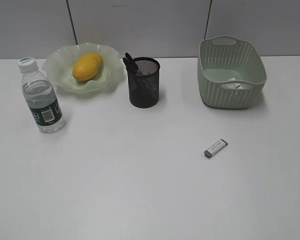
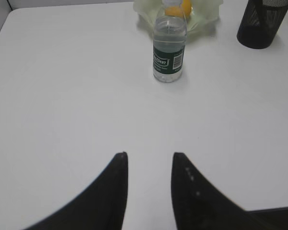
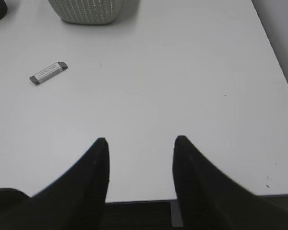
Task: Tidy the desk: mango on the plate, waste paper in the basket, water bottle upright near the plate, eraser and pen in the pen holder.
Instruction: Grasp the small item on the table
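Both sets of jaws stand parted and empty: the left gripper (image 2: 149, 158) hangs over bare counter (image 1: 140, 190) with a narrowish gap, and the right gripper (image 3: 140, 142) hangs wider over its own side. Neither touches anything, and neither arm shows in the exterior view.

Out from the right jaws, up and to their left, lies the eraser (image 3: 48, 73), flat on the counter, angled, well apart from everything. That looks like the one job left. My read: the right arm should take it, since it lies on that side. Turn the wrist so the jaws close across the eraser's narrow width, not its length, and come straight down. It's thin and low, so the fingertips must nearly reach the counter or they'll slip over it. Then carry it across to the pen holder (image 1: 144, 82) and release right over the mouth, clear of the dark pen (image 1: 129, 62) poking out at the rim.

Out from the left jaws: the water bottle (image 2: 169, 50) stands upright just beside the plate (image 1: 57, 65), and the mango (image 1: 87, 66) sits on that plate. Far right, the basket (image 1: 231, 72) holds the waste paper (image 1: 235, 84), white at the bottom.

The count: one eraser, one bottle, one mango, one plate, one pen holder, one basket. Pens: dark tips show, one for sure, perhaps more, I cannot tell. Paper: one wad as far as I can see.
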